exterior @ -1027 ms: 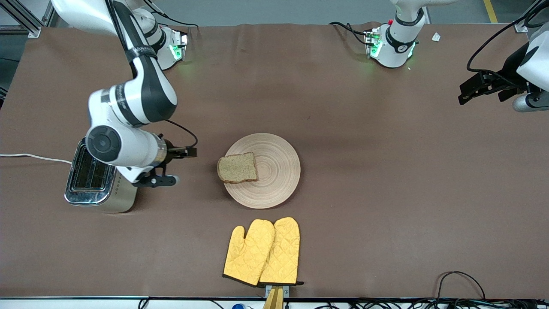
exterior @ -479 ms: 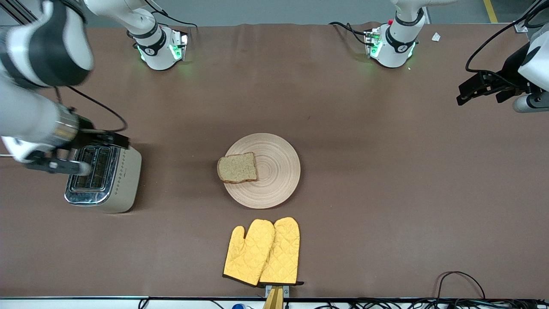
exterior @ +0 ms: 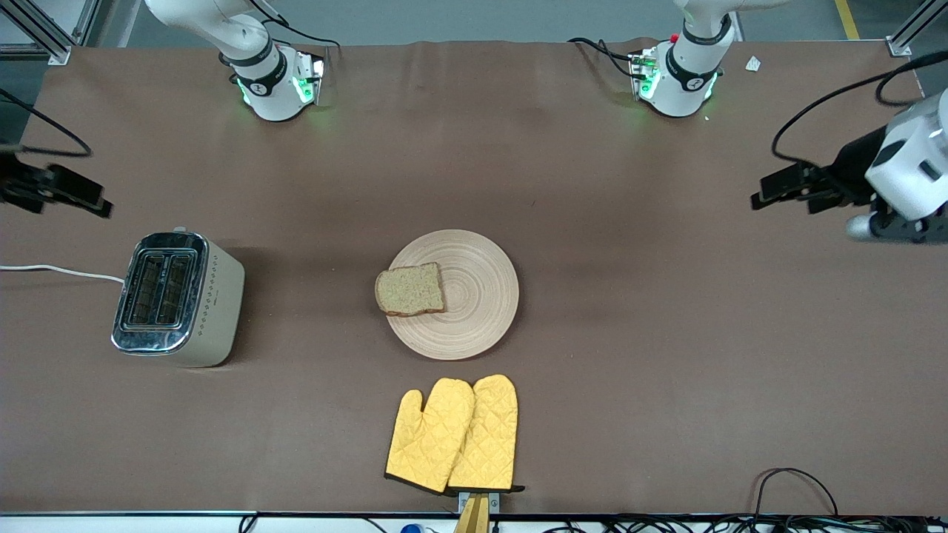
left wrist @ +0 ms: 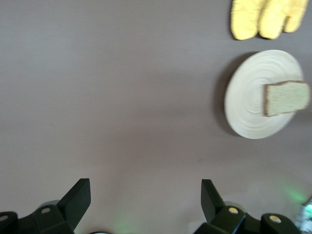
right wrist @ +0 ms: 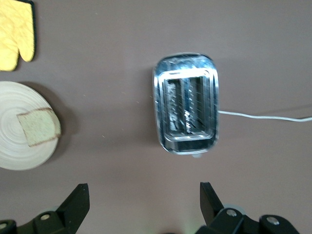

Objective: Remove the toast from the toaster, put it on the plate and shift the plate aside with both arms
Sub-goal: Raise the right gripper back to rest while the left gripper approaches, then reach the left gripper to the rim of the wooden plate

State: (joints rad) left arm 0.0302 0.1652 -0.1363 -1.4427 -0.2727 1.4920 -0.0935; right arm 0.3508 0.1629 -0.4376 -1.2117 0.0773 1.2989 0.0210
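Note:
The toast [exterior: 409, 289] lies flat on the round wooden plate [exterior: 481, 296] at the table's middle, on the part of the plate toward the right arm's end. My left gripper [exterior: 774, 191] is open and empty in the air over bare table at the left arm's end. My right gripper [exterior: 89, 198] is open and empty over the table at the right arm's end, beside the toaster. The left wrist view shows its open gripper [left wrist: 145, 197], the plate [left wrist: 248, 97] and the toast [left wrist: 286, 97]. The right wrist view shows its open gripper [right wrist: 142, 200], the plate [right wrist: 14, 151] and the toast [right wrist: 39, 127].
A silver toaster [exterior: 176, 296] with empty slots stands at the right arm's end, its white cord [exterior: 59, 271] running off the table; it also shows in the right wrist view [right wrist: 186, 102]. Two yellow oven mitts [exterior: 453, 435] lie nearer the front camera than the plate.
My right arm has swung away from beside the plate, across the toaster, out to the table's edge. My left gripper has shifted a little toward the table's middle. Toast and plate have not moved.

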